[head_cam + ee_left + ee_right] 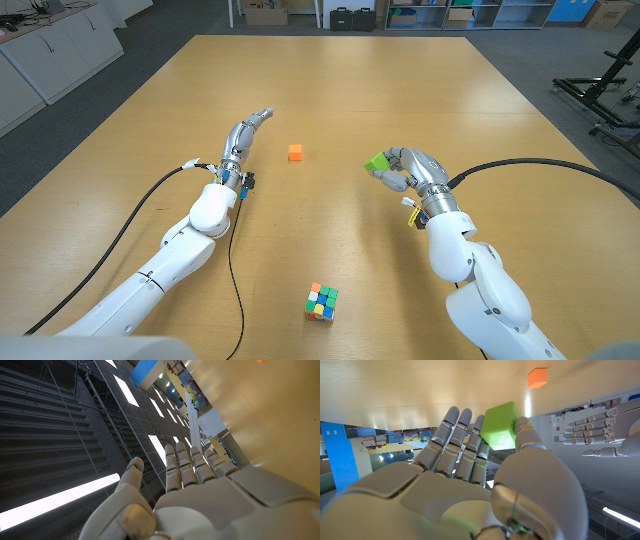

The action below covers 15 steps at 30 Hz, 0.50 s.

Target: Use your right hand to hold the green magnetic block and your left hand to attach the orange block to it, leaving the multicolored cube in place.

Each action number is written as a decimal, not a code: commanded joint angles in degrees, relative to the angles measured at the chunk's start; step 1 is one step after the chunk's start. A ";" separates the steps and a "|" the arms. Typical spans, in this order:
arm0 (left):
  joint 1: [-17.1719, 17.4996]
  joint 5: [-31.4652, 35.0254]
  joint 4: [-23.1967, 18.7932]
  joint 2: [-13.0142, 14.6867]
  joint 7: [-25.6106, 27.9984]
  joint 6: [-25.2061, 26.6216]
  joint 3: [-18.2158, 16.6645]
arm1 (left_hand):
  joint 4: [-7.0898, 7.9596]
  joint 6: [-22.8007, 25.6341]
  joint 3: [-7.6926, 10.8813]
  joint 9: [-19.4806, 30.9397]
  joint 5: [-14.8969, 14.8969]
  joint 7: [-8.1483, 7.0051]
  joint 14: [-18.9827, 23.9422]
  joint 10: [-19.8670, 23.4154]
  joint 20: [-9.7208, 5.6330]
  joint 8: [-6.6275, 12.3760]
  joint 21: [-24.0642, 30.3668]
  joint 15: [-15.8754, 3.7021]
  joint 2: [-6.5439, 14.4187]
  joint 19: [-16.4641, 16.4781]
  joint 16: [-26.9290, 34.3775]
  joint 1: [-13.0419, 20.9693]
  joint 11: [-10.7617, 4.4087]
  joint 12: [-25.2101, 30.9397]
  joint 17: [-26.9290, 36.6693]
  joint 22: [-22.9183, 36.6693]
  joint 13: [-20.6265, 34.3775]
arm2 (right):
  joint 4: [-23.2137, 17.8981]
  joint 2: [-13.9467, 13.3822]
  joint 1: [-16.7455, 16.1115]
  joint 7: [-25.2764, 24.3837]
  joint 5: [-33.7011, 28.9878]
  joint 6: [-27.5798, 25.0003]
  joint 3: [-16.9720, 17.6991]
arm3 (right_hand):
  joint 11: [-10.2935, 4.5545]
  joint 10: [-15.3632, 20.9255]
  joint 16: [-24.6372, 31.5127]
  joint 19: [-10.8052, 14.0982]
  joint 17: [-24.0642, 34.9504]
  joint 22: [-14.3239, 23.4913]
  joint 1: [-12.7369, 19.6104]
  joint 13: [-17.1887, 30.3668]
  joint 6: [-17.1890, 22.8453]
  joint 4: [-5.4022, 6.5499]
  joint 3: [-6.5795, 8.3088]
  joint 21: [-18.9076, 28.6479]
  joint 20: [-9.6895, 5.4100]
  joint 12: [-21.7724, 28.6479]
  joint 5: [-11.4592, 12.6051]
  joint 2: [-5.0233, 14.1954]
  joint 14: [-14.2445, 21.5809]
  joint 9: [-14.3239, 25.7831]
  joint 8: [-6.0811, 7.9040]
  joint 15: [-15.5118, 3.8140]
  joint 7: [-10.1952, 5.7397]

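Wooden table runs wide under both arms, with cabinets and shelves behind it. On it the orange block lies alone, between the two hands. The right hand holds the green block off the table, pinched between thumb and fingertips. The left hand carries nothing; its fingers are straight and close together, pointing forward past the orange block and apart from it. The multicolored cube sits at the near edge, well apart.

The orange block looks small, stiff and light (probably smooth, so it may slip). I would take it by two opposite side faces, leaving one face free for the magnet.
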 commanded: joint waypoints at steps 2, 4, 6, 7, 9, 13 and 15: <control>1.29 8.10 -2.59 0.34 6.78 4.63 -0.99 | 0.05 1.31 0.52 0.13 0.34 -0.14 1.45 1.27 -1.90 0.54 0.40 -3.23 -0.33 1.37 0.38 1.24 0.03 0.53 0.12 0.27 0.01 | 3.38 -1.47 1.82 -9.18 11.62 4.20 1.01 | -5.45 5.75 -0.15 -0.18 0.10 0.25 2.85 0.22 7.24 1.19 0.90 0.31 -4.03 0.04 -0.08 3.29 0.40 0.33 0.51 -5.38 -6.87; 1.24 9.06 -2.89 0.50 7.28 5.62 -0.99 | 0.09 1.89 0.58 0.14 0.34 -0.32 2.01 2.09 -2.00 0.75 0.55 -3.31 -0.48 1.95 0.48 1.53 -0.38 0.76 0.12 0.27 -0.01 | 4.42 -1.82 1.97 -10.62 14.21 6.37 1.54 | -5.52 5.65 -0.17 -0.21 0.09 0.25 2.87 0.21 7.22 1.19 0.90 0.34 -4.04 -0.05 -0.11 3.29 0.41 0.32 0.50 -5.31 -6.90; 1.08 10.05 -3.07 0.68 7.73 6.49 -0.94 | 0.08 1.99 0.60 0.14 0.34 -0.44 2.10 2.18 -1.97 0.79 0.56 -3.34 -0.52 2.01 0.48 1.61 -0.46 0.77 0.12 0.27 -0.01 | 5.49 -2.16 2.28 -11.52 17.02 8.48 2.05 | -5.46 5.54 -0.28 -0.27 0.10 0.26 2.88 0.19 7.07 1.19 0.88 0.39 -4.06 -0.18 -0.16 3.30 0.23 0.32 0.43 -5.18 -6.95; 1.09 10.25 -3.18 0.68 7.88 6.80 -0.96 | 0.07 2.00 0.62 0.14 0.33 -0.43 2.14 2.18 -1.98 0.79 0.55 -3.37 -0.55 2.03 0.48 1.68 -0.46 0.76 0.11 0.26 -0.01 | 5.93 -2.28 2.49 -12.11 17.81 9.06 2.01 | -5.41 5.53 -0.28 -0.26 0.10 0.26 2.88 0.19 7.07 1.20 0.87 0.40 -4.06 -0.20 -0.16 3.30 0.24 0.32 0.43 -5.17 -6.97; 1.16 10.19 -3.39 0.45 8.19 7.29 -1.05 | 0.06 2.08 0.64 0.14 0.33 -0.49 2.14 2.26 -1.99 0.82 0.54 -3.37 -0.60 2.07 0.45 1.77 -0.54 0.77 0.11 0.26 -0.02 | 6.61 -2.53 3.01 -13.18 18.74 9.59 1.60 | -5.34 5.19 -0.47 -0.33 0.11 0.27 2.92 0.16 6.75 1.18 0.86 0.45 -4.08 -0.44 -0.21 3.31 -0.14 0.31 0.29 -5.09 -6.86; 1.19 11.36 -4.22 0.67 8.86 8.79 -1.03 | 0.02 2.40 0.74 0.15 0.34 -0.57 2.34 2.69 -1.88 0.94 0.51 -3.42 -0.73 2.16 0.41 2.13 -0.63 0.85 0.10 0.26 -0.03 | 8.18 -2.94 3.92 -15.62 20.62 11.31 0.94 | -5.51 5.22 -0.51 -0.48 0.11 0.27 2.93 0.14 6.70 1.18 0.84 0.45 -4.09 -0.51 -0.24 3.30 -0.13 0.31 0.26 -5.06 -6.94; 1.31 13.39 -5.32 1.10 9.95 10.57 -0.93 | 0.01 2.47 0.80 0.15 0.35 -0.53 2.41 2.74 -1.84 0.97 0.49 -3.42 -0.79 2.24 0.37 2.36 -0.57 0.81 0.10 0.26 -0.04 | 9.09 -3.09 4.46 -16.90 21.32 12.13 0.54 | -5.52 5.42 -0.57 -0.52 0.05 0.28 3.23 0.12 6.77 0.98 0.96 0.49 -4.13 -0.51 -0.23 3.27 -0.07 0.30 0.28 -5.17 -6.92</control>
